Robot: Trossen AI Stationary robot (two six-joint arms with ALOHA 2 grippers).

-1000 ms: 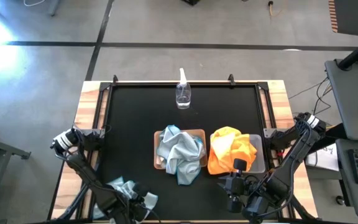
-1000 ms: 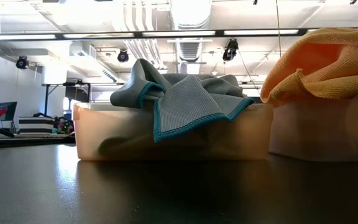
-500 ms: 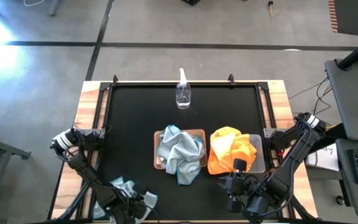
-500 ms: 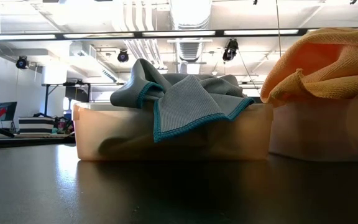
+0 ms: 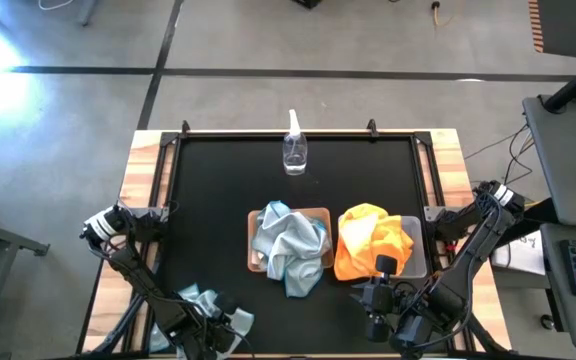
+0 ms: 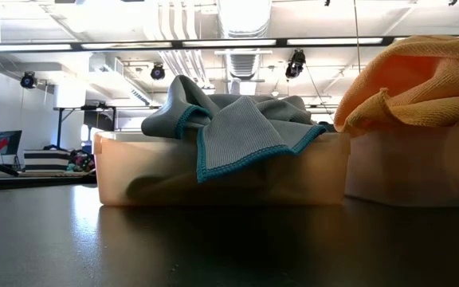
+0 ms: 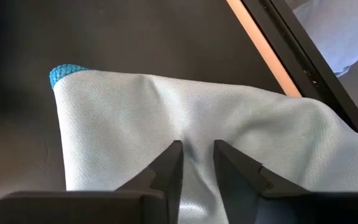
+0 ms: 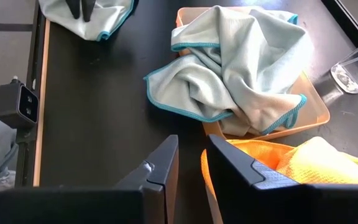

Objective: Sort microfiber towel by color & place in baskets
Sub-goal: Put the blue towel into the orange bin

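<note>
Pale blue-grey towel (image 7: 185, 143), teal-edged, slightly creased.

Lab/workshop: exposed ceiling ducts (image 6: 241, 32), strip lights, concrete floor (image 5: 268, 40), equipment stands.

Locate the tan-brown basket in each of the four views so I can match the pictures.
High view: the tan-brown basket sits at table centre, left of the grey basket.
Low view: it fills the middle.
Left wrist view: not in it.
Right wrist view: in the upper right, behind the right hand.
Shared landmark: the blue-grey towels heaped in it, also in the low and right wrist views.
</note>
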